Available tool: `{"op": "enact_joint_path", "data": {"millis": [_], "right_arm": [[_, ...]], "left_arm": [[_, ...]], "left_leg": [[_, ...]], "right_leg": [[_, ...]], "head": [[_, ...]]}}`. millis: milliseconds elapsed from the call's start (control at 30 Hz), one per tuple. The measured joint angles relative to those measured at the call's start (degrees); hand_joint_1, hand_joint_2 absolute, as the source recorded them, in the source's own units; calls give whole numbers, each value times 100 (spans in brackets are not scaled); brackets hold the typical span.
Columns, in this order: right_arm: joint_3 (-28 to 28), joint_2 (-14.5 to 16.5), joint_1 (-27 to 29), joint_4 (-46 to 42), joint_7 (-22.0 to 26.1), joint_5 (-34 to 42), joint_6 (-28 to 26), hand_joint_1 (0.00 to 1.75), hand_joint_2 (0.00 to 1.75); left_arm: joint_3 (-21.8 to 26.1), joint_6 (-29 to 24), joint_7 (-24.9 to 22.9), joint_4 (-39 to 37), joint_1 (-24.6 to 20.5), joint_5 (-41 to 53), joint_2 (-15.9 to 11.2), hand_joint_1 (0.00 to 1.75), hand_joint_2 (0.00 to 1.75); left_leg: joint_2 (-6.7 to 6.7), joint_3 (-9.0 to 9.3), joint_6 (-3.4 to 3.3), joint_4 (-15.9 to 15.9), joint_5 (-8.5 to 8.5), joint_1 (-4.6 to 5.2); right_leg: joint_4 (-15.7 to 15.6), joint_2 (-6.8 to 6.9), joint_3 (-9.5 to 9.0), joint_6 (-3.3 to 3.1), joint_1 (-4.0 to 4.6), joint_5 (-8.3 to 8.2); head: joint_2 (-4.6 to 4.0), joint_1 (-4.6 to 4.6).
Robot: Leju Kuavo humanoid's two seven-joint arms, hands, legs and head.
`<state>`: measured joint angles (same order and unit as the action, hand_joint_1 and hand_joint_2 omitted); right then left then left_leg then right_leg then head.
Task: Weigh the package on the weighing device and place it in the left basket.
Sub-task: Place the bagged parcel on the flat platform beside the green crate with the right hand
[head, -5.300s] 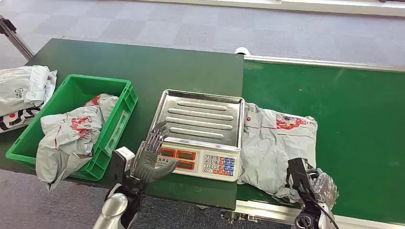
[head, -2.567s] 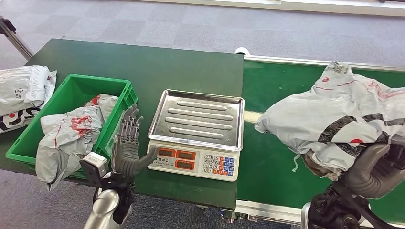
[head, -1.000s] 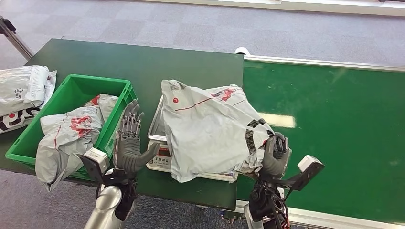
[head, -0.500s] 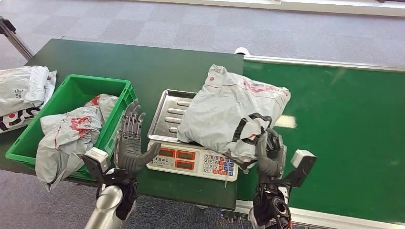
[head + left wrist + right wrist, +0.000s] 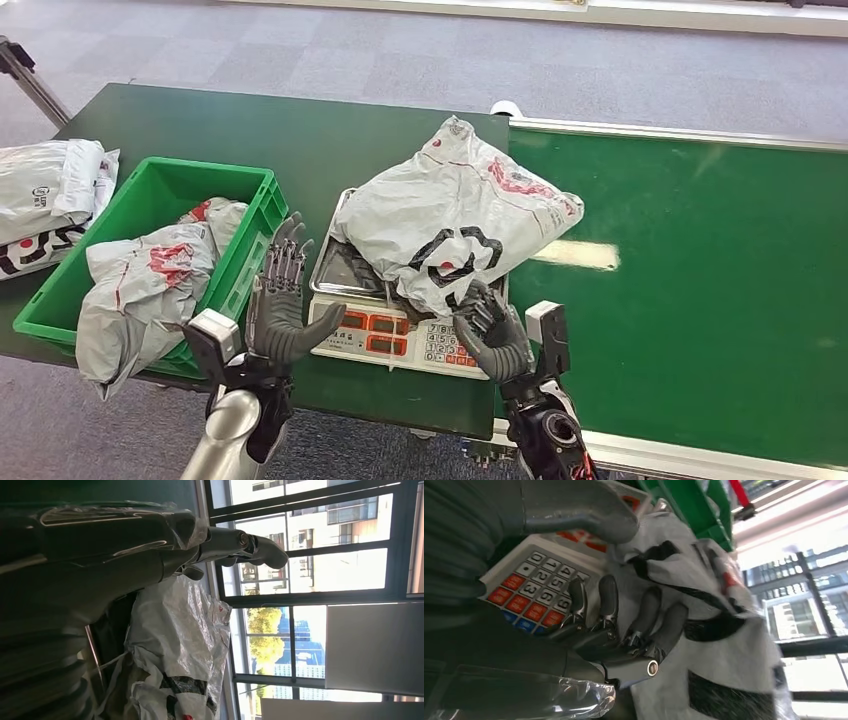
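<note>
Package (image 5: 455, 225), a grey poly mailer with red and black print, lies on the steel pan of the weighing scale (image 5: 404, 335), covering most of the pan and overhanging its right edge toward the green conveyor belt (image 5: 690, 270). Right hand (image 5: 492, 328) hovers over the scale's keypad at the package's near edge, fingers (image 5: 650, 611) spread and curving up toward the plastic; it holds nothing, and whether the fingertips touch the package cannot be told. Left hand (image 5: 282, 305) stands upright between the scale and the green basket (image 5: 240, 270), palm open, fingers apart, thumb pointing toward the scale's display, holding nothing. The basket sits on the dark green table (image 5: 300, 140) just left of the scale and contains another grey mailer (image 5: 145, 280) that drapes over its near rim. More mailers (image 5: 50, 195) lie on the table left of the basket.
</note>
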<state>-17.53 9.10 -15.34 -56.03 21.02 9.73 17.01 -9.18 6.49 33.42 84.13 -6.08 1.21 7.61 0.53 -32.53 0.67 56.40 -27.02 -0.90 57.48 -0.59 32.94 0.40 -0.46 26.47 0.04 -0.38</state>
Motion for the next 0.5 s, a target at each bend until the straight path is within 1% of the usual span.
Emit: {"op": "enact_joint_path", "data": {"millis": [67,167,200,233,300,333,367,500], "right_arm": [[-11,-26,25,76,25,-17,194,175,175],[-32,-57,29,142,54,-22,321,175,175],[-34,-64,29,160,56,-25,338,164,175],[-38,-71,28,176,57,-35,352,124,175],[-51,-82,24,198,61,-92,373,37,175],[-63,-86,22,204,63,-140,376,4,175],[-75,-88,22,208,67,-190,375,0,175],[-106,-82,25,206,75,-312,342,0,175]], "left_arm": [[4,10,0,-3,3,9,6,0,175],[7,25,0,-3,3,17,8,0,175],[9,28,-1,-3,3,17,8,0,175],[10,30,-2,-3,3,19,9,0,175],[14,35,-7,-3,4,26,9,0,175],[15,37,-10,-3,6,31,9,0,175],[16,39,-14,-2,10,36,9,0,175],[24,41,-32,33,75,50,14,0,175]], "left_leg": [[4,-1,0,0,1,0],[4,-3,0,0,0,0],[4,-4,0,0,0,0],[4,-6,0,0,0,0],[4,-8,0,0,0,0],[4,-8,0,0,-1,0],[4,-8,0,0,-1,0],[5,-8,0,0,-1,0]], "right_leg": [[0,1,0,0,0,0],[1,1,1,0,0,0],[1,1,2,0,0,0],[1,1,3,0,0,0],[1,1,4,1,0,1],[1,1,4,1,0,1],[1,1,4,1,0,1],[1,1,4,1,0,0]], "head": [[0,-1],[0,-1],[0,-1],[0,-1],[0,-1],[0,-1],[0,-2],[0,-1]]}}
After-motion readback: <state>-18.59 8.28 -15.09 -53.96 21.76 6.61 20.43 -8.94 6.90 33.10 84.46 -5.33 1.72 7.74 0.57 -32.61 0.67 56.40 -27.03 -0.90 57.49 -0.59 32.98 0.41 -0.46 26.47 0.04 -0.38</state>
